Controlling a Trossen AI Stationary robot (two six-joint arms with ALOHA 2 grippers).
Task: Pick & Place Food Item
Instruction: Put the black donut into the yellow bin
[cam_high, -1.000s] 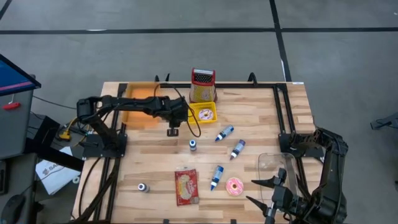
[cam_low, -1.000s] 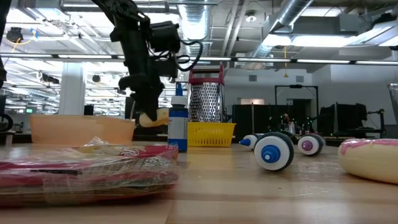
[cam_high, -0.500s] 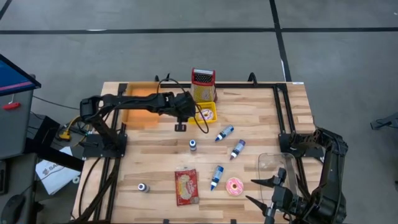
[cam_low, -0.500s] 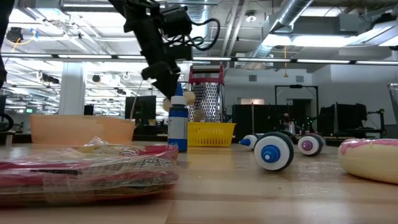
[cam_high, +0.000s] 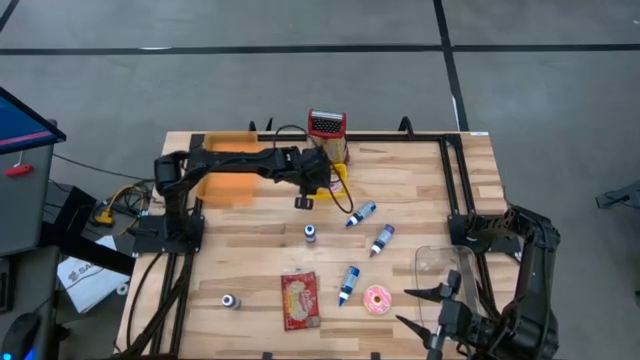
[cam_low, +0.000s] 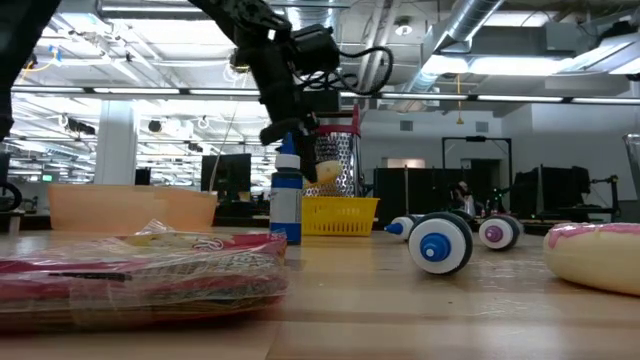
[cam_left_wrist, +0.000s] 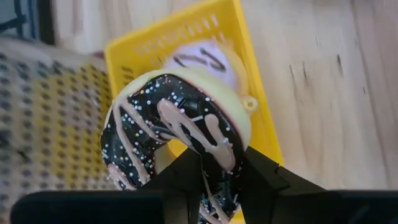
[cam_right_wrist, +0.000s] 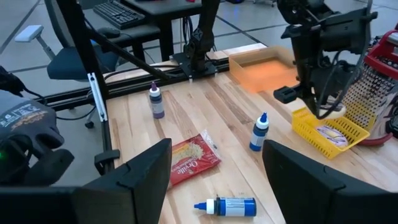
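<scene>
A chocolate donut (cam_left_wrist: 174, 124) with pale drizzle and sprinkles hangs over the yellow basket (cam_left_wrist: 186, 37), with my left gripper (cam_high: 322, 180) shut on it. The low view shows the donut (cam_low: 325, 170) just above the basket (cam_low: 338, 215). A white-iced donut (cam_left_wrist: 199, 59) lies inside the basket. The basket stands at the table's far middle, in front of a metal grater (cam_high: 326, 125). My right gripper (cam_right_wrist: 217, 180) waits open over the near right corner, holding nothing. My left gripper pinches one side of the donut's ring (cam_left_wrist: 211, 165) between its two fingers. The fingers slant down from the table's left side. The donut is held nearly flat, its iced face toward the wrist camera, lifted clear above the basket.
An orange tray (cam_high: 225, 165) sits at the far left. Several blue-capped bottles (cam_high: 362, 214) lie or stand mid-table. A red snack packet (cam_high: 299, 299) and a pink donut (cam_high: 377, 299) lie near the front edge, a clear container (cam_high: 440, 262) at the right.
My left gripper has carried the donut toward the table's right edge and slightly up, from in front of the orange tray to over the yellow basket. Its wrist has rolled a little. It stays shut on the donut.
</scene>
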